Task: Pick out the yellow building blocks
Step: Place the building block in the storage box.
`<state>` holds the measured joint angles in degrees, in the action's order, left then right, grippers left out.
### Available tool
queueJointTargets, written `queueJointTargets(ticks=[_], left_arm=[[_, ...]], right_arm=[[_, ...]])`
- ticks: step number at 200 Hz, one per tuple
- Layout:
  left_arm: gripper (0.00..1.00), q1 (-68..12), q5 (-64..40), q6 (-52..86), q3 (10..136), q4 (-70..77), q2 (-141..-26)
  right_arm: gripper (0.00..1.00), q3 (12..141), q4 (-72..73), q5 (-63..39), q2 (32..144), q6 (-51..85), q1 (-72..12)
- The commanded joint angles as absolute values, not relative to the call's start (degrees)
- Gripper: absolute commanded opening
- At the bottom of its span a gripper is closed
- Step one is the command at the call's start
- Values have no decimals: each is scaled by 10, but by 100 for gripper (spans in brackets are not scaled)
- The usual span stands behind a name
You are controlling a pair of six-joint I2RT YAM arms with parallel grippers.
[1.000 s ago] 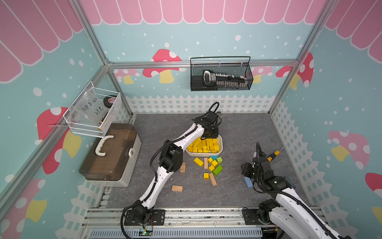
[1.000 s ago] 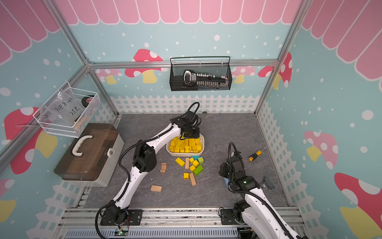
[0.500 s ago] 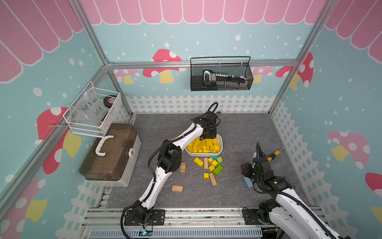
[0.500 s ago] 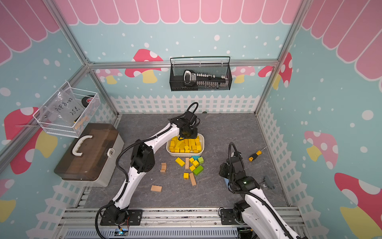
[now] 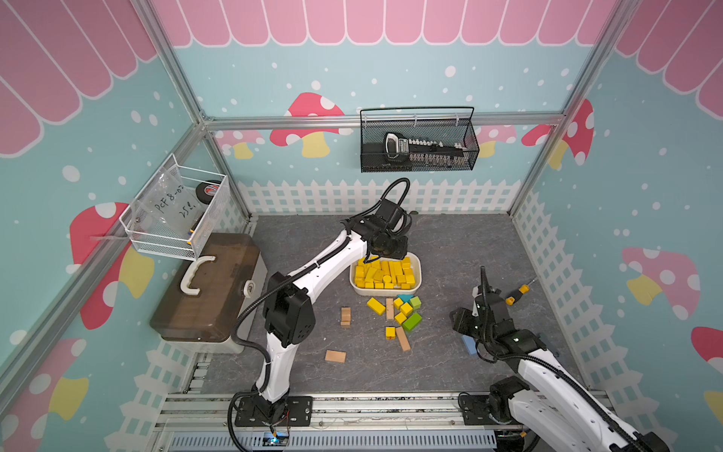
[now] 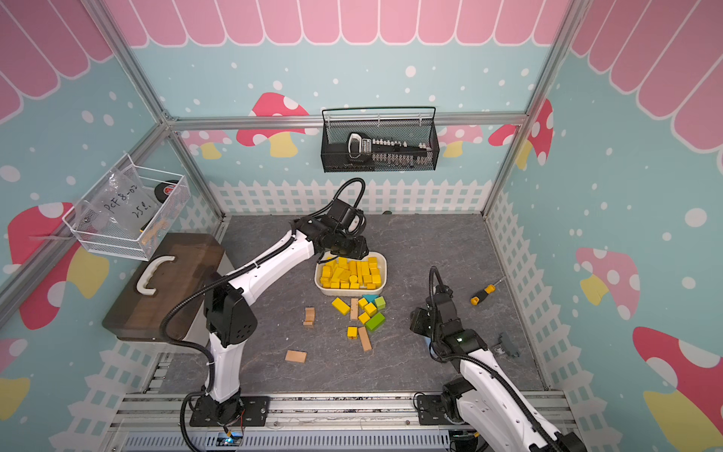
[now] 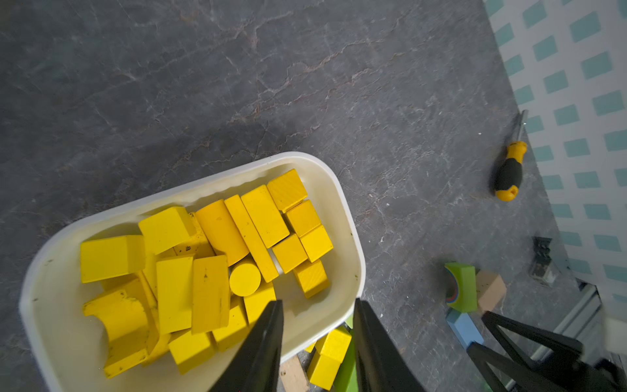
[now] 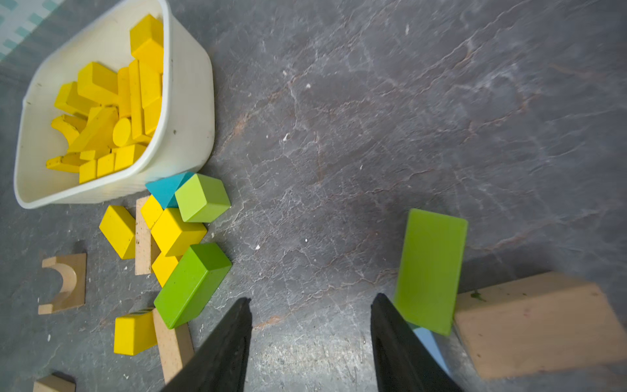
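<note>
Most of the yellow blocks (image 5: 385, 274) lie heaped in the white tub (image 5: 385, 292) near the middle of the grey floor (image 5: 469, 242) — cubes, bars, a short cylinder on end and an arch, all jumbled. Five more yellow blocks sit loose on the floor just in front of the tub, on the side toward the arms' bases, mixed into a small cluster with a teal block (image 8: 166, 190), a pale green cube (image 8: 202, 198), a long green block (image 8: 191, 283) and two tan bars (image 8: 142, 237); one of the yellow ones lies right against the nearer tan bar, a little apart from the rest. A tan arch (image 8: 64, 283) and another tan block (image 5: 335, 356) lie farther off toward the left arm. The left gripper (image 7: 317, 302) hangs over the far end of the tub, its fingers apart with nothing between them. The right gripper (image 8: 312, 298) is low over bare floor, well to the side of the cluster — its fingers stand wide apart and empty. Just beside one of its fingers lies a flat green block (image 8: 431, 268), with a big tan block (image 8: 539, 325) and a pale blue block (image 5: 468, 344) close by. A screwdriver (image 5: 516, 291) lies near the right wall, and a brown case (image 5: 219, 281) with a white handle stands against the left one.
</note>
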<state>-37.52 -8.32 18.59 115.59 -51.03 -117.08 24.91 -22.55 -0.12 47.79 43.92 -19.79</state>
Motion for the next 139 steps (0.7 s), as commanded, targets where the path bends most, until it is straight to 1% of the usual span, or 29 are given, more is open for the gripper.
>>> queueJointTargets(ticks=[1, 38, 51, 69, 88, 109, 139], left_arm=[[39, -368, -91, 119, 1124, -526, -1134], [39, -358, -109, 117, 1078, -498, -1088], [39, -356, -119, 118, 1077, -496, -1083], [39, -350, -138, 131, 1063, -480, -1072], [39, -335, -185, 156, 1047, -456, -1057], [39, -312, -216, 172, 1039, -445, -1045], [39, -285, -212, 176, 1027, -441, -1036]], right_arm=[[55, 273, -192, -34, 527, 412, -222], [56, 365, -199, 3, 662, 376, -331], [54, 402, -213, 8, 713, 361, -354], [54, 438, -218, 15, 756, 345, -381], [54, 466, -223, 19, 788, 334, -396], [53, 490, -218, 1, 819, 311, -400], [52, 521, -216, -8, 859, 295, -400]])
